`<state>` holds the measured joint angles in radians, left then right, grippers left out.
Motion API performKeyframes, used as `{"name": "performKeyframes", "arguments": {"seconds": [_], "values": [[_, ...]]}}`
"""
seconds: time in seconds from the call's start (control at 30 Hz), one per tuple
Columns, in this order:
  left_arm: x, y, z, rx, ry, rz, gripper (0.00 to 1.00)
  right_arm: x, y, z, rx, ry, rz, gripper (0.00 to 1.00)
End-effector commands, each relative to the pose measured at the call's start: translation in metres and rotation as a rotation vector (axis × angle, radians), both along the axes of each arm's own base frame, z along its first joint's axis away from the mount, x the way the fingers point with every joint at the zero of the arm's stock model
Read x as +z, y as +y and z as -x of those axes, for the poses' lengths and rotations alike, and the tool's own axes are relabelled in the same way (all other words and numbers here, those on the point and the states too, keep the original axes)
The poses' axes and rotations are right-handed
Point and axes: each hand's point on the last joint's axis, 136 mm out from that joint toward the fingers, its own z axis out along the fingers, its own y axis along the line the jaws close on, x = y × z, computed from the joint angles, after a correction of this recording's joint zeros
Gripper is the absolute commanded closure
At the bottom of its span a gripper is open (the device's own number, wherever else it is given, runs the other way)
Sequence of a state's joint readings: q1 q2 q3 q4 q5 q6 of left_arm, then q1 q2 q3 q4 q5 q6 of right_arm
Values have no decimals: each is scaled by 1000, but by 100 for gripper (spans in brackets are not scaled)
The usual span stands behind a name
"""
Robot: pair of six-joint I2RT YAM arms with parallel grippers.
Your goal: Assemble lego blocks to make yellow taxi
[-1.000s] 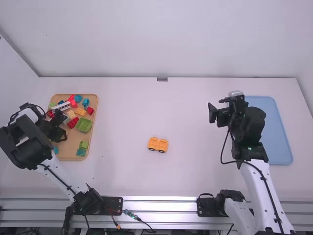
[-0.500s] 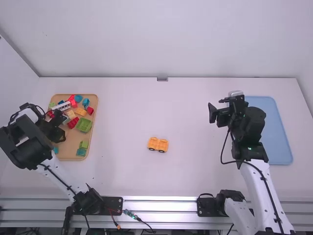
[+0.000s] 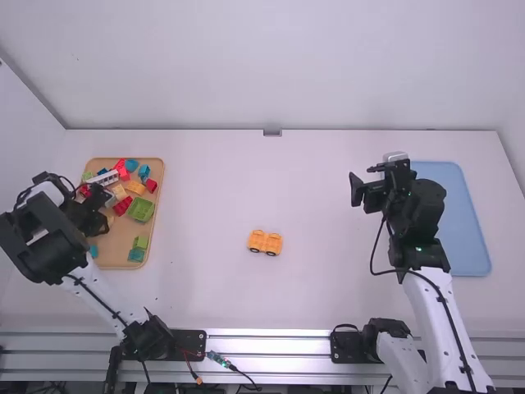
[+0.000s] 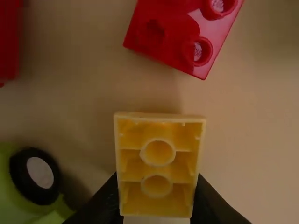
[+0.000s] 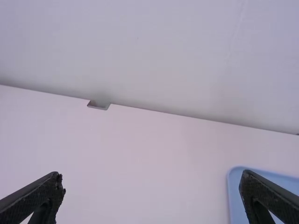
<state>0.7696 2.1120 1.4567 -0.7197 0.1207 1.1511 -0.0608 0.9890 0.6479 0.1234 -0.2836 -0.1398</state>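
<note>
In the high view, the left gripper (image 3: 100, 222) is low over the tan tray (image 3: 119, 258) at the left. The left wrist view has a yellow block (image 4: 159, 169), hollow underside showing, pinched between the fingers of my left gripper (image 4: 156, 198). An orange-yellow wheeled block piece (image 3: 265, 242) stands alone on the middle of the table. At the right, my right gripper (image 3: 362, 179) is raised beside the blue tray, and in its wrist view the right gripper (image 5: 152, 184) is open with nothing between its fingers.
Several loose blocks share the tan tray, among them a green one (image 3: 141, 209) and an orange one (image 3: 134, 188). Close to the held block lie a red block (image 4: 182, 35) and a green wheeled piece (image 4: 21, 186). A blue tray (image 3: 467, 222) lies far right.
A small yellowish patch now shows beside the left gripper, where it was dark before. Both arms and the wheeled piece look unmoved.
</note>
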Motion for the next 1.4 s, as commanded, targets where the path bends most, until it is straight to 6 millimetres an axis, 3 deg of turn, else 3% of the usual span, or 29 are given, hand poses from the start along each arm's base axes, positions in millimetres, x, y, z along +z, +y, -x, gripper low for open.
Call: {"name": "performKeyframes", "arguments": {"seconds": [0.0, 0.23, 0.37, 0.47, 0.6, 0.7, 0.83, 0.9, 0.93, 0.97, 1.17, 1.27, 1.33, 1.37], "values": [[-9, -4, 4, 27, 6, 38, 65, 12, 0, -3, 0, -26, 2, 1], [16, -6, -8, 104, 7, 70, 71, 14, 1, -3, 2, -32, -4, 1], [53, -23, -27, 96, -52, 184, 73, 14, 3, -3, 11, -30, -13, 1], [99, -44, -45, 90, -133, 320, 72, 14, 4, -3, 15, -32, -14, 1], [132, -73, -50, 50, -123, 397, 69, 18, 13, -1, 73, -43, -31, 1], [147, -88, -56, 17, -120, 406, 82, 19, 20, 1, 112, -49, -42, 1], [163, -123, -77, -55, -159, 423, 92, 22, 24, 2, 138, -60, -49, 1], [170, -155, -87, -131, -164, 436, 98, 25, 26, 1, 146, -70, -48, 1], [170, -159, -89, -141, -163, 435, 98, 25, 27, 2, 147, -71, -48, 1], [172, -179, -96, -181, -161, 429, 98, 25, 31, 2, 156, -73, -47, 1], [168, -242, -123, -265, -159, 303, 98, 24, 49, 6, 209, -69, -41, 1], [164, -276, -128, -320, -168, 250, 98, 23, 54, 7, 226, -63, -43, 1], [163, -313, -118, -414, -173, 260, 98, 18, 56, 9, 232, -44, -42, 1], [162, -318, -115, -432, -172, 260, 98, 18, 57, 9, 233, -41, -43, 1]]}}
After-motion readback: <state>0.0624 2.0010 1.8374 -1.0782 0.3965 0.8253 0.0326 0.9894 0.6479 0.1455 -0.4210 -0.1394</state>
